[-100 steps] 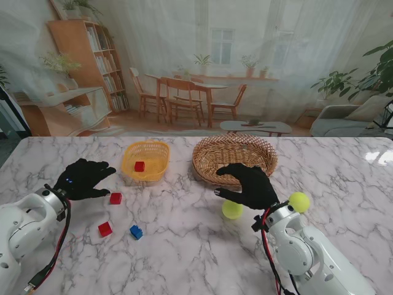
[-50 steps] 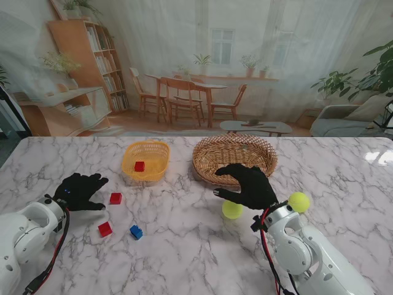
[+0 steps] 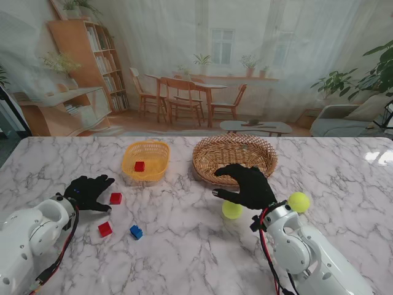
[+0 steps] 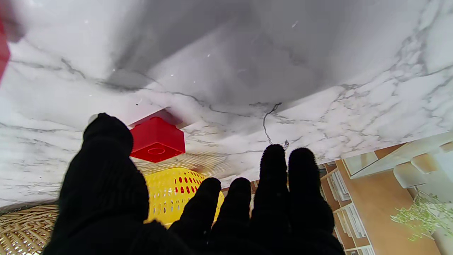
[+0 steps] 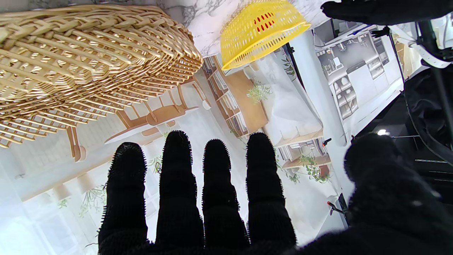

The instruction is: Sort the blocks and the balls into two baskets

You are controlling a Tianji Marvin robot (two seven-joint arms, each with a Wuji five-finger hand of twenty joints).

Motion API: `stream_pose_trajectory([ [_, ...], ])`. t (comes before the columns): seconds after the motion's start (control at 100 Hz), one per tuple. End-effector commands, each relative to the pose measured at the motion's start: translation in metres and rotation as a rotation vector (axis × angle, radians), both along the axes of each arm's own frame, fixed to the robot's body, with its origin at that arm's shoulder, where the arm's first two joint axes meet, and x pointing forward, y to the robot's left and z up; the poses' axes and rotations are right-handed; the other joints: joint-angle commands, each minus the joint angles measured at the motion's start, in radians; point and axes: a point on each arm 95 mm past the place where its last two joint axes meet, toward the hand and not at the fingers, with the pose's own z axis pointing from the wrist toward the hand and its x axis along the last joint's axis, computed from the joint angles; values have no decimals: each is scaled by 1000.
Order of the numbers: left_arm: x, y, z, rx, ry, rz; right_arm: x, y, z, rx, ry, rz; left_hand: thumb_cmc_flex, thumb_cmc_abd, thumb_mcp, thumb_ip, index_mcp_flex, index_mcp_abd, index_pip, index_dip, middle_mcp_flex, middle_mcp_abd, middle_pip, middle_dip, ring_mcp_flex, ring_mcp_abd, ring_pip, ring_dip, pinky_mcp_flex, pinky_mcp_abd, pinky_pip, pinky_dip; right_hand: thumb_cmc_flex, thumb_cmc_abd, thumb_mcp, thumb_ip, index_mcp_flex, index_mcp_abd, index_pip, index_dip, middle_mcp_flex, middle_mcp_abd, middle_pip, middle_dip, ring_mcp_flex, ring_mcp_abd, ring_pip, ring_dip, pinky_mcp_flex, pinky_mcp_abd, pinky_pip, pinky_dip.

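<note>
Marble table (image 3: 184, 246) was slick; my open left hand (image 3: 89, 192) neared the small red block (image 3: 115, 198), probably light, rigid plastic, best pinched by its flat sides.

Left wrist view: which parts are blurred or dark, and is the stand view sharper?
Left wrist view: a broad grey shadow covers the marble table, a red smear at the frame edge is out of focus, while the red block by the left hand is sharp. Stand view: evenly lit and sharp, with slight glare on the far right of the table.
</note>
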Motion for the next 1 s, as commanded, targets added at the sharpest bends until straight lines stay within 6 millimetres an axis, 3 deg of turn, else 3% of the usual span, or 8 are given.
stream_pose_trajectory([
  [0.0, 4, -3, -2, 2, 16, 3, 0, 0, -2, -6, 8, -5, 24, 1, 11, -11, -28, -6, 19, 17, -29, -23, 16, 3, 11, -13, 10, 1, 11, -22, 30, 26, 7, 43, -4, 25, 26, -35, 9, 22, 12, 3, -8, 8, 19, -3, 19, 10, -3, 6, 6, 7],
  [0.2, 14, -15, -8, -20, 43, -4, 0, 0, -2, -8, 10, -5, 68, 4, 22, -7, -3, -18, 46, 52, -2, -58, 91, 31, 39, -29, 19, 10, 30, -37, 51, 35, 6, 44, -4, 25, 24, -34, 8, 21, 10, 2, -9, 8, 19, -4, 19, 10, -3, 5, 6, 7],
  [0.34, 15, -19, -14, -32, 66, 10, 1, 0, -3, -9, 11, -3, 79, -5, 23, -5, 27, -8, 78, 84, 40, -39, 135, 58, 58, -33, 28, 20, 49, -51, 64, 36, 5, 44, -5, 25, 23, -34, 7, 21, 11, 0, -9, 8, 18, -4, 19, 10, -2, 6, 6, 7],
  [0.65, 19, -23, -22, -68, 73, 28, 2, 1, -3, -9, 13, -1, 155, -15, 66, 9, 79, -19, 146, 160, 117, -40, 223, 161, 92, -42, 55, 49, 93, -69, 108, 41, 3, 45, -6, 25, 24, -34, 7, 21, 11, 3, -9, 8, 18, -4, 19, 10, -3, 5, 6, 8],
  [0.83, 19, -24, -26, -78, 90, 40, 1, 1, -3, -8, 13, -2, 215, -9, 96, 30, 77, -12, 238, 252, 145, -19, 296, 257, 106, -11, 132, 143, 115, -52, 134, 42, 5, 45, -6, 25, 22, -33, 6, 21, 11, 2, -9, 8, 18, -3, 19, 10, -4, 5, 5, 7],
  [0.99, 17, -24, -26, -70, 106, 44, 1, 1, -3, -7, 12, -4, 269, -13, 133, 45, 80, -13, 292, 299, 175, -21, 348, 314, 148, -21, 201, 227, 171, -58, 205, 76, 6, 45, -7, 25, 23, -33, 6, 21, 10, 1, -8, 8, 18, -3, 19, 10, -4, 6, 5, 7],
])
